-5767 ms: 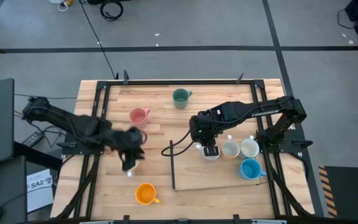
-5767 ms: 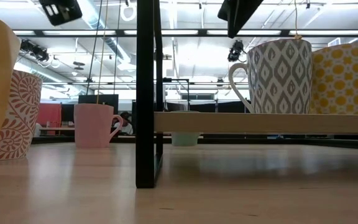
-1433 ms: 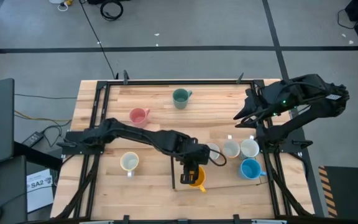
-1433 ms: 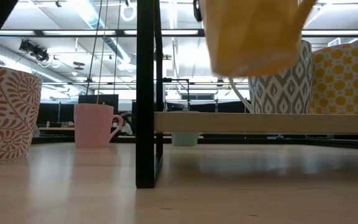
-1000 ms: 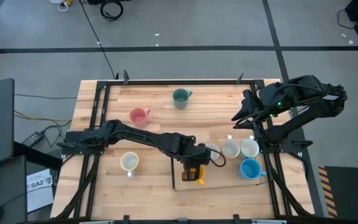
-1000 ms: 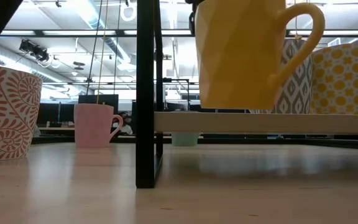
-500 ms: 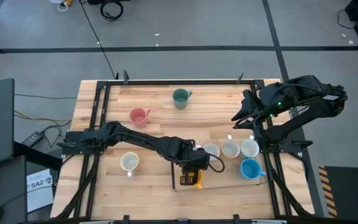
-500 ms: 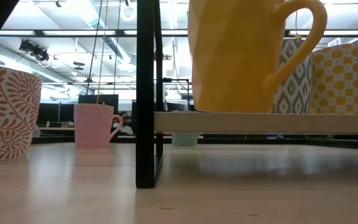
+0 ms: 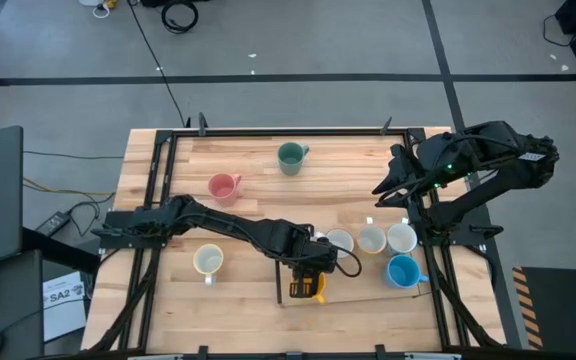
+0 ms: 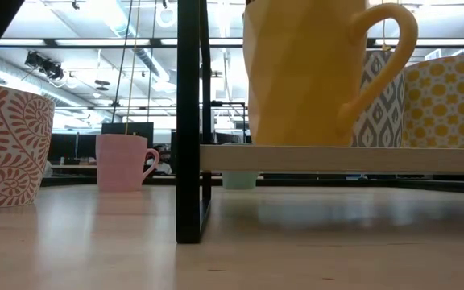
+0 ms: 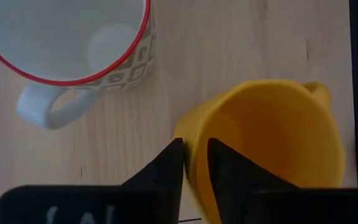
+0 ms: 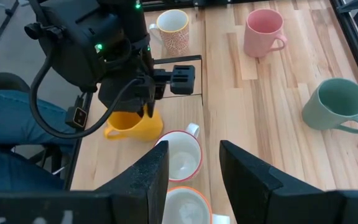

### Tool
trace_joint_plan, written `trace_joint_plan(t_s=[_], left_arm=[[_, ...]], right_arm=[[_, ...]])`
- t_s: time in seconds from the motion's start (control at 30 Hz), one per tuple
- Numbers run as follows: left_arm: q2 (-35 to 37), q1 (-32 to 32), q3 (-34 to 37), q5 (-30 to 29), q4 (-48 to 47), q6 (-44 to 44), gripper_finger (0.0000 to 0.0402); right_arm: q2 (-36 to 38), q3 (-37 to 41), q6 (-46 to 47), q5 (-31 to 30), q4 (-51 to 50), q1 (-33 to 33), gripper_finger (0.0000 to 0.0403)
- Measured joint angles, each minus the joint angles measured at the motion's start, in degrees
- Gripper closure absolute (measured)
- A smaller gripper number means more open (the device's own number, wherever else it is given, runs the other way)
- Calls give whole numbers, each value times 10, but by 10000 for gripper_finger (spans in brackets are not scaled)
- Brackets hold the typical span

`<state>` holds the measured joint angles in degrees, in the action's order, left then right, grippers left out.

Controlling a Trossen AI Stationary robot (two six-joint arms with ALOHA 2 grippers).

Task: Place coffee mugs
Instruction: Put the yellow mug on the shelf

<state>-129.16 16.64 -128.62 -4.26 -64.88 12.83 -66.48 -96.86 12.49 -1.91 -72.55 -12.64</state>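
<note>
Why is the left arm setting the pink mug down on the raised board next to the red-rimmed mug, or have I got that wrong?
One detail is off: the mug is orange, not pink. The left wrist view shows the left gripper with a finger either side of its wall, beside the red-rimmed mug on the raised board. The pink mug stands apart on the table.

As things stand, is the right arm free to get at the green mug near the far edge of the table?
Probably yes. The right pincer hangs open above the table's right side, holding nothing, and the green mug stands alone on bare wood. The left pincer is busy at the orange mug, well clear.
</note>
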Motion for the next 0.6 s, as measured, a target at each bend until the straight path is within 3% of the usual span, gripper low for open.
trace_joint_plan(t_s=[0.23,0.6], left_arm=[[0,-1,0,0,3,-1,282],[28,-4,-10,1,-5,-22,278]], right_arm=[[0,0,16,0,1,-2,255],[0,93,69,-5,104,-55,255]])
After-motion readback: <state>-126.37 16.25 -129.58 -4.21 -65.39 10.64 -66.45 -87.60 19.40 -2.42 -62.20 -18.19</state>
